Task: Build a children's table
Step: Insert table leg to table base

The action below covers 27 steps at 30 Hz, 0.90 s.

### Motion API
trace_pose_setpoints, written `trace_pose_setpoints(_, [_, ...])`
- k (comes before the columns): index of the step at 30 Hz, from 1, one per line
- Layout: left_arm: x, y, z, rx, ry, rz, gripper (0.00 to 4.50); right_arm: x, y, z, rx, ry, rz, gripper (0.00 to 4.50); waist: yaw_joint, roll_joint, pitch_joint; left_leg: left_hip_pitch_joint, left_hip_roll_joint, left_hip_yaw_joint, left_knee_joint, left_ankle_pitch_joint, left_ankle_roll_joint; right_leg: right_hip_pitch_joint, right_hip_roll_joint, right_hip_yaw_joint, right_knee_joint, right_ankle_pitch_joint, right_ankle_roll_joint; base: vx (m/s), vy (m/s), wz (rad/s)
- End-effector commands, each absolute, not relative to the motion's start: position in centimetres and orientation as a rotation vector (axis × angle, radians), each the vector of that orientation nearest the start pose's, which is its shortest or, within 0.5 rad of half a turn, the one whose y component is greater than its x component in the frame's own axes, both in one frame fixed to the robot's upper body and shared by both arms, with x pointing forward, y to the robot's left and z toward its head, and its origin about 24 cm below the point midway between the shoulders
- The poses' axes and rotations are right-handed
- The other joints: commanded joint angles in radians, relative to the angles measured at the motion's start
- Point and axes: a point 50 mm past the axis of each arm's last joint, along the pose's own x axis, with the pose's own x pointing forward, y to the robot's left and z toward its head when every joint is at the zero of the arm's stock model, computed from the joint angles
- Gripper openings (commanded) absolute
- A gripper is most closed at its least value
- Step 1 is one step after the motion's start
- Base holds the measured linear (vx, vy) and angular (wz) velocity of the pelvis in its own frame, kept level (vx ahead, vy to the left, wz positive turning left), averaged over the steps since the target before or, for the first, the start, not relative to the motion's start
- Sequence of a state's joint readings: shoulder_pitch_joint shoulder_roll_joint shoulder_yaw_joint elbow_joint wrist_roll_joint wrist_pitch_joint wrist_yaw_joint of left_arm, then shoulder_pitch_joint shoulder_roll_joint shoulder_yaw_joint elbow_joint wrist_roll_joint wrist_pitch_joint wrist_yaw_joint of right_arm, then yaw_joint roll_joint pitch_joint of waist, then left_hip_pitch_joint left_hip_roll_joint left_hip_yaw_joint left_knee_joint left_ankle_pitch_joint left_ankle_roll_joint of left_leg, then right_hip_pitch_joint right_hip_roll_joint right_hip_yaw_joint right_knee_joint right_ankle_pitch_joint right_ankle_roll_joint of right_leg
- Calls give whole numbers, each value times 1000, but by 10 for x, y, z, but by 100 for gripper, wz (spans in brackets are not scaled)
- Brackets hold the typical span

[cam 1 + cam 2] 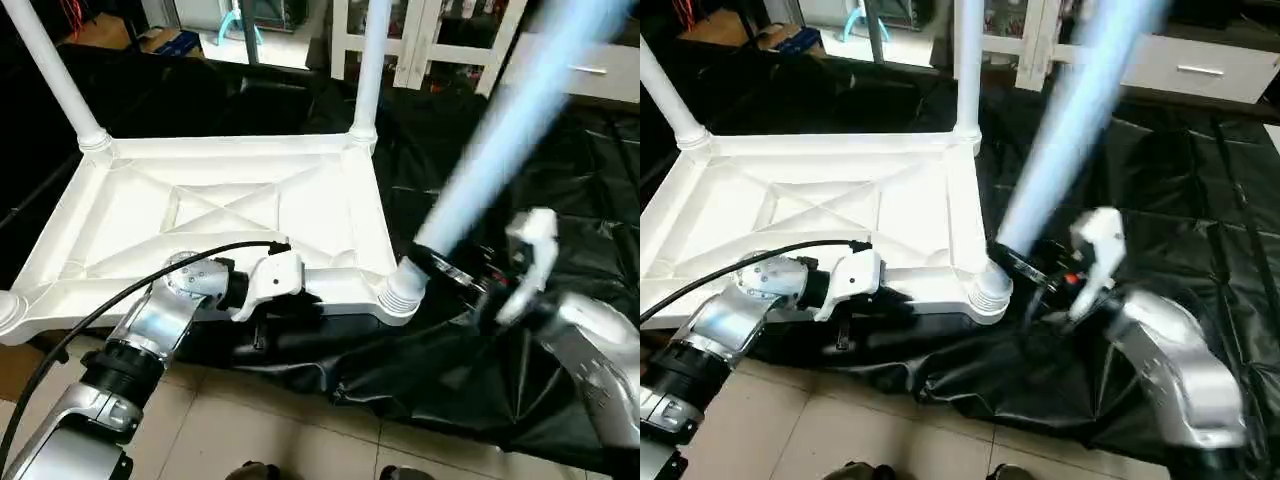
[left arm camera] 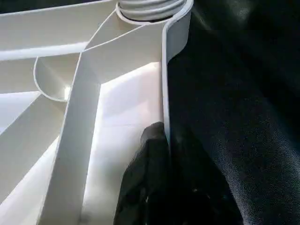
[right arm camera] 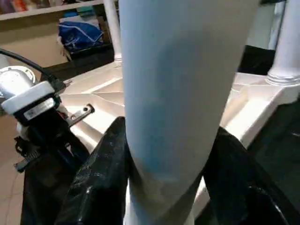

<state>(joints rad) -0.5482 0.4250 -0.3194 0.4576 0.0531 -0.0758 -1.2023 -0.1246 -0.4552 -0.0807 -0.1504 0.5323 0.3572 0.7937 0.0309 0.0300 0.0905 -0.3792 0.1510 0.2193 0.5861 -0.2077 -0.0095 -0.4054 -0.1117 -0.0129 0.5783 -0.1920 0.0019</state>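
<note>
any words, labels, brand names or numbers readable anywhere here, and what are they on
None can be read.
A small white sticker on the left hand's housing carries printed lines, too small and blurred to read.
The table top and the legs carry no visible markings.

Camera arrangement: one head stereo pair, two wrist cameras.

The head pair looks forward and down from above over both forearms, taking in the upturned table top [image 1: 230, 205] on black sheeting [image 1: 1160, 180]; its two views overlap almost entirely, offset sideways. The left wrist camera sits very close, looking along the left gripper [image 2: 164, 145] at the top's rim. The right wrist camera looks along the right gripper [image 3: 164, 187], close against the leg [image 3: 178, 79]; beyond it the left gripper and the top appear, as in the head pair.
</note>
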Motion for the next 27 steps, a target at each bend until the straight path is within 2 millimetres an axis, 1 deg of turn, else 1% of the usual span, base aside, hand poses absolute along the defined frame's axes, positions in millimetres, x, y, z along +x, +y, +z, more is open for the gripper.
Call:
trace_pose_setpoints(1, [301, 132, 53, 585, 325, -1421, 1, 248, -201, 77, 53, 212, 789, 184, -8, -8, -44, 26, 78, -34, -89, -190, 68, 26, -34, 25, -57, -124, -240, 0, 0, 0])
trace_pose_setpoints(3, [301, 131, 52, 586, 325, -1425, 1, 242, -195, 74, 3, 247, 852, 184, -7, -8, -44, 28, 79, -35, -90, -203, 57, 27, -34, 26, -58, -137, -231, 0, 0, 0])
trace_pose_setpoints(5, [301, 130, 52, 586, 324, -1427, 1, 241, -190, 74, -21, 264, 894, 184, -9, -9, -43, 27, 78, -35, -91, -211, 53, 28, -34, 26, -59, -138, -227, 0, 0, 0])
trace_pose_setpoints(7, [300, 130, 52, 586, 323, -1429, 1, 243, -186, 75, -41, 268, 921, 184, -12, -12, -40, 26, 77, -35, -94, -230, 48, 28, -36, 27, -64, -177, -218, 0, 0, 0])
trace_pose_setpoints(8, [300, 130, 52, 586, 323, -1429, 1, 243, -186, 75, -41, 268, 921, 184, -11, -12, -40, 27, 77, -35, -94, -236, 46, 28, -37, 27, -66, -192, -216, 0, 0, 0])
trace_pose_setpoints(9, [300, 129, 52, 586, 323, -1430, 1, 245, -184, 77, -50, 271, 934, 184, -12, -13, -39, 28, 78, -36, -96, -253, 39, 26, -37, 28, -69, -227, -209, 0, 0, 0])
trace_pose_setpoints(11, [300, 129, 51, 586, 324, -1431, 1, 247, -181, 79, -65, 276, 959, 184, -11, -12, -39, 32, 80, -36, -97, -262, 30, 23, -36, 30, -71, -244, -204, 0, 0, 0])
trace_pose_setpoints(12, [300, 130, 51, 586, 325, -1431, 1, 248, -179, 80, -76, 282, 980, 184, -12, -15, -40, 29, 79, -37, -98, -257, 27, 26, -36, 29, -69, -238, -202, 0, 0, 0])
trace_pose_setpoints(13, [300, 130, 51, 586, 325, -1431, 1, 249, -178, 80, -82, 284, 993, 184, -12, -13, -41, 32, 80, -37, -98, -253, 26, 25, -35, 29, -68, -230, -202, 0, 0, 0])
trace_pose_setpoints(15, [299, 130, 51, 586, 326, -1431, 1, 249, -176, 81, -89, 286, 1008, 184, -14, -13, -41, 31, 79, -35, -97, -245, 30, 25, -34, 30, -67, -200, -208, 0, 0, 0])
trace_pose_setpoints(16, [299, 131, 51, 587, 326, -1431, 1, 250, -175, 81, -94, 295, 1028, 184, -15, -22, -43, 30, 79, -34, -95, -241, 35, 26, -34, 30, -67, -196, -209, 0, 0, 0])
trace_pose_setpoints(17, [299, 131, 51, 587, 327, -1430, 1, 251, -173, 82, -104, 304, 1049, 184, -14, -17, -43, 30, 79, -35, -95, -230, 41, 27, -36, 29, -64, -188, -214, 0, 0, 0])
trace_pose_setpoints(18, [298, 131, 51, 587, 327, -1430, 1, 252, -173, 82, -111, 310, 1061, 184, -14, -21, -44, 30, 79, -34, -93, -222, 47, 27, -36, 29, -63, -186, -216, 0, 0, 0])
trace_pose_setpoints(19, [298, 131, 51, 587, 327, -1430, 1, 252, -173, 82, -111, 314, 1064, 184, -14, -20, -43, 30, 80, -34, -94, -222, 50, 26, -36, 30, -64, -189, -216, 0, 0, 0])
trace_pose_setpoints(21, [297, 132, 50, 584, 328, -1428, 1, 249, -176, 80, -121, 359, 1096, 184, -15, -23, -44, 29, 80, -34, -93, -218, 53, 27, -37, 29, -64, -190, -216, 0, 0, 0])
trace_pose_setpoints(23, [297, 132, 50, 583, 330, -1428, 1, 248, -178, 80, -125, 372, 1103, 184, -16, -23, -46, 31, 82, -34, -94, -220, 54, 28, -36, 29, -64, -188, -215, 0, 0, 0])
trace_pose_setpoints(24, [296, 132, 50, 582, 332, -1428, 1, 247, -182, 80, -125, 394, 1108, 184, -16, -22, -47, 31, 82, -34, -93, -221, 54, 27, -36, 29, -64, -180, -218, 0, 0, 0])
trace_pose_setpoints(27, [296, 133, 50, 581, 333, -1429, 1, 245, -187, 79, -136, 428, 1128, 184, -16, -22, -51, 33, 82, -33, -91, -214, 55, 29, -35, 29, -61, -145, -227, 0, 0, 0])
